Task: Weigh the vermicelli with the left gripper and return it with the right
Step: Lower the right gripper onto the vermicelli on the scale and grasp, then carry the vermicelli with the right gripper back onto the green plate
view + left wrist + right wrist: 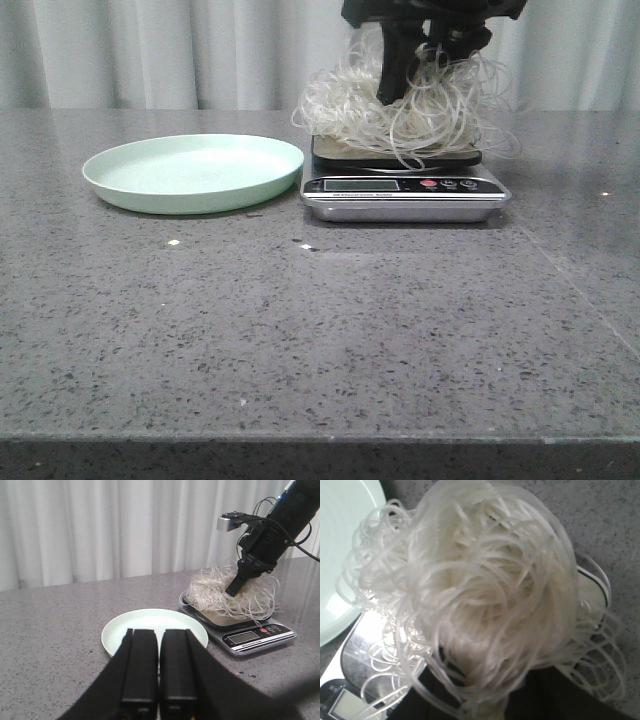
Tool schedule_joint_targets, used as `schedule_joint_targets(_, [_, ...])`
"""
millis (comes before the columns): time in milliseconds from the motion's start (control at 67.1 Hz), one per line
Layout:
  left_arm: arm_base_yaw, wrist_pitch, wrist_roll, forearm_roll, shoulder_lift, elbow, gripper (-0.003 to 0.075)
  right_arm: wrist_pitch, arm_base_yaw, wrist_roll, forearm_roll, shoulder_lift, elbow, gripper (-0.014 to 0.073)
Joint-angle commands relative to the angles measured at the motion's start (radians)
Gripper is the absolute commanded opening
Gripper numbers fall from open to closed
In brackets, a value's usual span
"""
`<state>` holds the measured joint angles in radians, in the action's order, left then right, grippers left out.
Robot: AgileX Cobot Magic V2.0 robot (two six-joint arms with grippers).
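The vermicelli (410,105), a fluffy tangle of white strands, lies on the platform of a silver kitchen scale (400,195). My right gripper (395,85) reaches down from above into the middle of the tangle. In the right wrist view the vermicelli (485,580) fills the frame, and strands narrow to a neck between the dark fingers of the right gripper (490,705), which look closed on them. My left gripper (159,635) is shut and empty, hovering on the near side of the pale green plate (150,622). The left gripper is outside the front view.
The empty pale green plate (195,170) sits directly left of the scale, almost touching it. The scale's display and buttons (250,637) face the front. A white curtain hangs behind the grey speckled table (320,330).
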<state>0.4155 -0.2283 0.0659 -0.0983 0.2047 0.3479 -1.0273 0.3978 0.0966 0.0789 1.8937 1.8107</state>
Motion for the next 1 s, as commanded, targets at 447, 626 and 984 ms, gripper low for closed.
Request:
schedule_joint_targets(447, [-0.002, 0.081, -0.003, -0.009, 0.011, 0.029, 0.0134, 0.120, 0.241, 0.019, 0.089, 0.010, 0.342, 0.0181])
schedule_joint_targets(626, [-0.002, 0.078, -0.003, -0.009, 0.011, 0.029, 0.0134, 0.127, 0.249, 0.011, 0.090, 0.109, 0.342, 0.0238])
schedule_joint_targets(984, [-0.002, 0.078, -0.003, -0.009, 0.011, 0.029, 0.0134, 0.093, 0.244, 0.010, 0.096, 0.101, 0.342, 0.0609])
